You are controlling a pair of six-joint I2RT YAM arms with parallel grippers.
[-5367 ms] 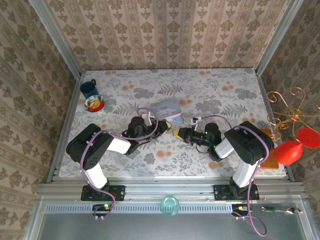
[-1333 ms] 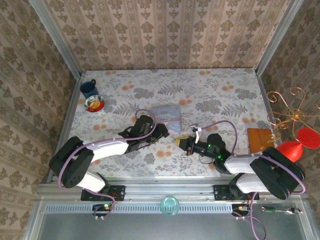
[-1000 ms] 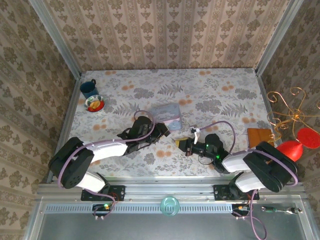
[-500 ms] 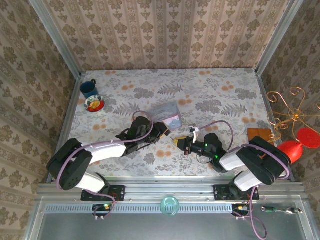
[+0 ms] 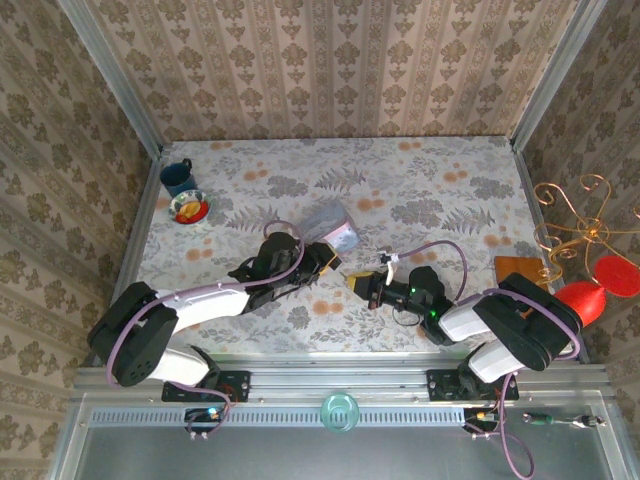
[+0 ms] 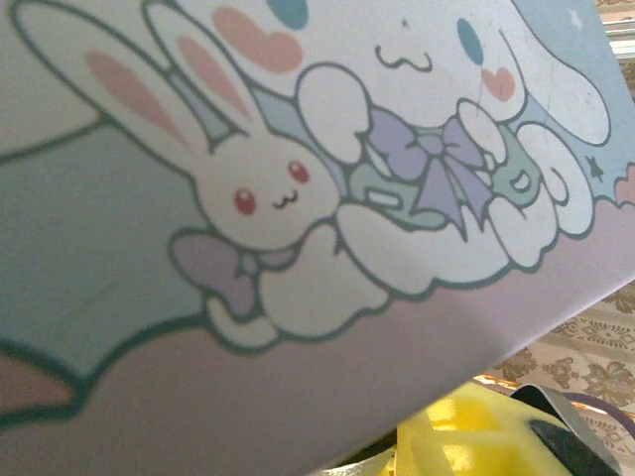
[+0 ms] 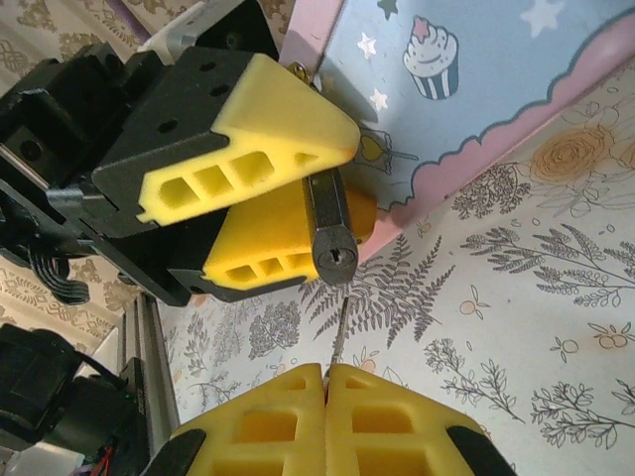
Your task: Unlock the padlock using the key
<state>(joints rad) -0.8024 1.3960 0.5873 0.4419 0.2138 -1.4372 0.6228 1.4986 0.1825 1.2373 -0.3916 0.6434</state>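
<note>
The padlock is a small black body with its keyhole facing the right wrist camera. My left gripper is shut on it between yellow fingers, and the shackle is hidden behind them. The key is a thin grey blade sticking out of my right gripper, which is shut on it. Its tip stands just below the keyhole, a hair apart. From above, the left gripper and right gripper meet nose to nose beside the tin.
The pale blue-lilac cartoon tin stands tilted right behind the padlock, very close to the left wrist camera. A blue mug and a small dish sit at the far left. A brown block lies at the right edge.
The tin has tipped and turned at the left gripper, and the left arm has drawn back to the left. The right gripper has shifted and risen a little.
</note>
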